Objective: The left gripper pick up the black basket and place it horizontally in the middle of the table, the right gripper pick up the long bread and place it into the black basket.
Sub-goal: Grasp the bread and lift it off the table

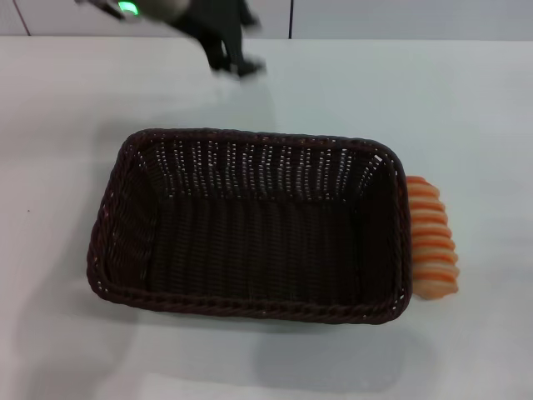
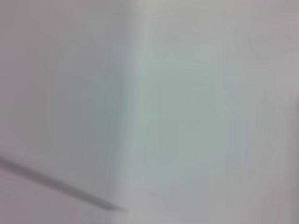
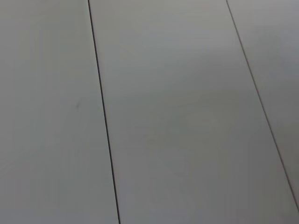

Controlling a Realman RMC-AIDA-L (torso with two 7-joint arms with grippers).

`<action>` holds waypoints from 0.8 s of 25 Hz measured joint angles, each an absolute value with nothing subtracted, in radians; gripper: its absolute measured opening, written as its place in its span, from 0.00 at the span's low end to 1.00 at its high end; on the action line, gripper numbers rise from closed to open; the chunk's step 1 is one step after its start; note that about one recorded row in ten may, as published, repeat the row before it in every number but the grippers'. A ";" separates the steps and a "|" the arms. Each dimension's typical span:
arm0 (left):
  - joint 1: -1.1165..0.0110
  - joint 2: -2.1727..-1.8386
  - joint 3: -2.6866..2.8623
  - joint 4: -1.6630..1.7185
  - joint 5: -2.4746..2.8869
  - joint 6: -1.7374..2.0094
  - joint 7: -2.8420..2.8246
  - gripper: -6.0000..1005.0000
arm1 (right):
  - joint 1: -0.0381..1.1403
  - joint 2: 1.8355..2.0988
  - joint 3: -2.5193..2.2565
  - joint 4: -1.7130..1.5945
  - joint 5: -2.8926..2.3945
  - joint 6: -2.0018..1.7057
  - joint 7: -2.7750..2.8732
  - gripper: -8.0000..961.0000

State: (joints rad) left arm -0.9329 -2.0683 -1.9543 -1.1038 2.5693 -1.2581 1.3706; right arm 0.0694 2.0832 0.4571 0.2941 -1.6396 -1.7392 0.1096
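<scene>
Head view: I see the black basket (image 1: 250, 225) sitting flat on the table (image 1: 466, 100), long side running across the frame, filling the centre. Its inside holds nothing. The braided rim looks whole all the way round.

The long bread (image 1: 432, 238) lies on the table at the right of the frame, just beside the basket's right end wall, outside it. Its ridged orange-brown top faces up. The basket rim hides its left edge, so I cannot tell whether loaf and wicker touch.

The left gripper (image 1: 236, 64) hangs at the top of the frame, left of centre, above the far side of the table and well apart from the basket. It is motion-blurred. Its two dark fingers point down and appear close together with nothing between them, though I cannot say for sure how wide they stand. The green ring (image 1: 127, 8) glows on the arm at the upper left edge.

Left wrist view: only a smeared pale surface with one dark diagonal line at the lower left. No fingers visible.

Right wrist view: pale flat panels split by thin dark seams. I do not see the right gripper anywhere.
</scene>
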 joint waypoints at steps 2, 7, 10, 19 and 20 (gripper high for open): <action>-0.860 -2.071 -1.903 -1.179 2.568 -1.052 1.316 0.60 | 0.070 2.083 0.456 0.295 -1.641 -1.736 0.108 0.74; -0.595 -2.071 -1.675 -1.312 2.571 -0.339 1.162 0.61 | 0.069 2.084 0.438 0.299 -1.643 -1.736 0.105 0.73; -0.442 -2.068 -1.530 -1.320 2.558 0.132 1.090 0.61 | 0.067 2.084 0.425 0.303 -1.643 -1.737 0.104 0.73; -0.189 -2.041 -1.423 -1.255 2.570 0.887 0.607 0.62 | 0.076 2.087 0.318 0.324 -1.644 -1.730 0.101 0.73; -0.170 -2.033 -1.430 -1.224 2.570 0.861 0.523 0.64 | 0.078 2.087 0.298 0.329 -1.645 -1.730 0.100 0.73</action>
